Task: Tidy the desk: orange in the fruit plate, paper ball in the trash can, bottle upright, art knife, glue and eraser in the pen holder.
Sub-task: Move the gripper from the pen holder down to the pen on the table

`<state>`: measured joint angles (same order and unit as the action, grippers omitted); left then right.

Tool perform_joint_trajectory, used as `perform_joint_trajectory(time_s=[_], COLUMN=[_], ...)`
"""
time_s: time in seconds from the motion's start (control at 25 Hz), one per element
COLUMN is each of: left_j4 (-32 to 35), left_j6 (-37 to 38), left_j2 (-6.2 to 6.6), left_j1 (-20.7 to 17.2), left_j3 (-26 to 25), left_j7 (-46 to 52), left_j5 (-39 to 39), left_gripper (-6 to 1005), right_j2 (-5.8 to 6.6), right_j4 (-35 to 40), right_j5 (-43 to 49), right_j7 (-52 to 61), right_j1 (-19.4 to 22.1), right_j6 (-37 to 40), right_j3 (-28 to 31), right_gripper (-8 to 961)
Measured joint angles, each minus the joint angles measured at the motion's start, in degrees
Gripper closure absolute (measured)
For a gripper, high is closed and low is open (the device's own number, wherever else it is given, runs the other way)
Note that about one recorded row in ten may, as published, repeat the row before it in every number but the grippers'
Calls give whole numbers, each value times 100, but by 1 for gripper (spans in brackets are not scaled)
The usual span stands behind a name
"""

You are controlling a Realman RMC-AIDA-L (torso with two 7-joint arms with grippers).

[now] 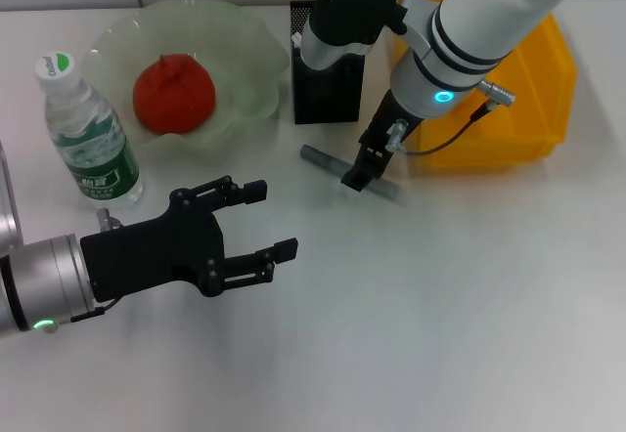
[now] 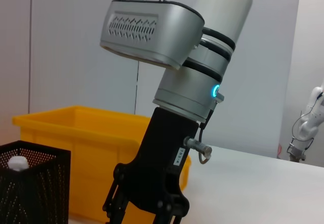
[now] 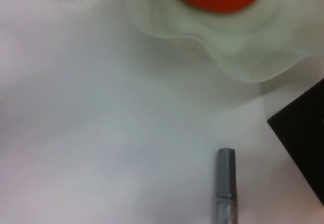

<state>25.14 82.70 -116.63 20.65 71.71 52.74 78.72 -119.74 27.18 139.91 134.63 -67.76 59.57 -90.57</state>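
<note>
Right hand: the right hand [image 1: 364,176] is low over the bench [image 1: 450,295], in front of the pen holder, its dark fingers straddling the art knife near the middle; whether they press on it or only flank it, I cannot tell.
Art knife: the art knife [image 1: 333,164] is a slim grey bar lying flat on the bench, slanting from near the pen holder's front toward the trash can; one end also shows in the right wrist view [image 3: 226,183].
Left hand: the left hand [image 1: 256,225] hangs above the bench near the front left, spread wide with nothing between its fingers, pointing toward the middle.
Orange: the orange [image 1: 173,93] sits inside the fruit plate [image 1: 249,46], at the back left of the bench.
Bottle: the bottle [image 1: 86,131] stands upright just left of the fruit plate, cap on.
Pen holder: the pen holder [image 1: 328,90] stands upright between the fruit plate and the trash can; in the left wrist view a white rounded top shows inside it [image 2: 18,161].
Trash can: the trash can [image 1: 518,109] stands at the back right, partly covered by the right arm.
</note>
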Motion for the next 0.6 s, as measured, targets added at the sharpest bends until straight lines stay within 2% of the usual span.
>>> perform_joint_trajectory(time_s=[0.6], left_j4=[0], left_j6=[0], left_j2=[47], left_j1=[16], left_j3=[-17], left_j7=[20], left_j5=[3], left_gripper=[275], right_j2=[-11], right_j4=[-23], right_j5=[-131], right_j7=[-4], right_j1=[5], right_j6=[93], right_j3=[0], right_gripper=[332])
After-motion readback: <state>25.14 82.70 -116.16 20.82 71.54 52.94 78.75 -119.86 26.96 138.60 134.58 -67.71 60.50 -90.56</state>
